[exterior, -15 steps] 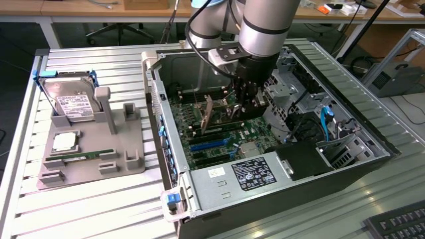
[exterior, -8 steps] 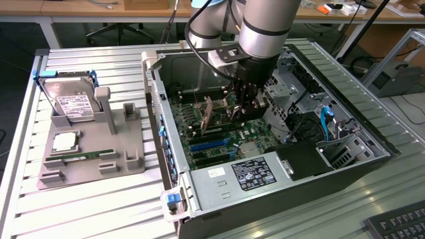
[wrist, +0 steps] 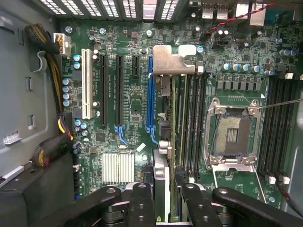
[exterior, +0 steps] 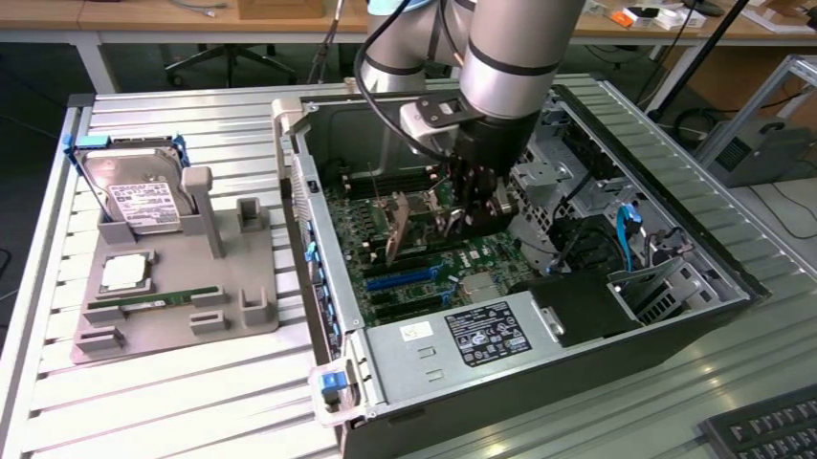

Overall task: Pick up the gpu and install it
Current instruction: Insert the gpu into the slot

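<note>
My gripper (exterior: 462, 212) is down inside the open computer case (exterior: 306, 191), over the green motherboard (exterior: 422, 277). It is shut on the gpu (exterior: 398, 228), a thin card held upright on edge. In the wrist view the gpu (wrist: 166, 179) shows edge-on between the two black fingers (wrist: 142, 201). Its silvery end bracket (wrist: 171, 60) points toward the case's rear slot openings. The card hangs just beside the long blue expansion slot (wrist: 150, 94), above the board. I cannot tell whether its lower edge touches a slot.
A grey fixture (exterior: 191, 316) at the exterior view's left holds a hard drive (exterior: 141, 201), a CPU (exterior: 125, 273) and a RAM stick (exterior: 153, 301). In the case are the power supply (exterior: 473, 335), cable bundles (wrist: 52, 56), the open CPU socket (wrist: 232, 137) and memory slots (wrist: 191, 118).
</note>
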`<state>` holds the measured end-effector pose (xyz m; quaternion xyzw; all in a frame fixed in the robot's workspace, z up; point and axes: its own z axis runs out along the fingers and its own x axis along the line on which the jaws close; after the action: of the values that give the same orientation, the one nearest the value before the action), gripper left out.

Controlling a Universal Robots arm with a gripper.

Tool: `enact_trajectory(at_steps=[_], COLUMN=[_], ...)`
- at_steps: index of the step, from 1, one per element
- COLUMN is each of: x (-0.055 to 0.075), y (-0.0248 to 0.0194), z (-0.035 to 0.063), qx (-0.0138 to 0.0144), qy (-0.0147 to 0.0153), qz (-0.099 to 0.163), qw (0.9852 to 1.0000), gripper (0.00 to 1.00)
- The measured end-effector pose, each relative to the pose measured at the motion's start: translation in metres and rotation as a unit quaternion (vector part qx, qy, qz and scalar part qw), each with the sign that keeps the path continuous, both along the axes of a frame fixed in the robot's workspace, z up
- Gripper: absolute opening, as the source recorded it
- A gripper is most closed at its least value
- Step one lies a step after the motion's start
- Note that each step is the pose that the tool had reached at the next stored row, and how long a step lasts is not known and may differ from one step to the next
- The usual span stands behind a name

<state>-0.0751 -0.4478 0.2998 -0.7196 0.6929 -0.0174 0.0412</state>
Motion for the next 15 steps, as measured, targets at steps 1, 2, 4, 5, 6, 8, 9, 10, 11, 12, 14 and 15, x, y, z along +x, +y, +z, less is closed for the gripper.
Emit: enact_trajectory(at_steps=[1, 2, 4, 5, 6, 8, 9, 10, 11, 12, 14, 15], x=[0.0, -0.001, -0.001, -0.002, -0.002, -0.003, -0.004, -0.004, -0.005, -0.005, -0.006, -0.007], y=[-0.0008, -0.0016, -0.0034, -0.0047, -0.0056, -0.0075, -0.0088, -0.0095, -0.0101, -0.0106, -0.0116, -0.0122], z=[0.0, -0.0001, -0.0001, -0.0002, -0.0003, -0.0003, -0.0004, -0.0004, -0.0004, -0.0004, -0.0006, -0.0006], qx=[0.0, 0.0, 0.0, 0.0, 0.0, 0.0, 0.0, 0.0, 0.0, 0.0, 0.0, 0.0], qy=[0.0, 0.0, 0.0, 0.0, 0.0, 0.0, 0.0, 0.0, 0.0, 0.0, 0.0, 0.0], qz=[0.0, 0.0, 0.0, 0.0, 0.0, 0.0, 0.0, 0.0, 0.0, 0.0, 0.0, 0.0], qw=[1.0, 1.0, 1.0, 1.0, 1.0, 1.0, 1.0, 1.0, 1.0, 1.0, 1.0, 1.0], gripper=[0.27, 0.27, 0.27, 0.27, 0.27, 0.27, 0.27, 0.27, 0.27, 0.27, 0.27, 0.27])
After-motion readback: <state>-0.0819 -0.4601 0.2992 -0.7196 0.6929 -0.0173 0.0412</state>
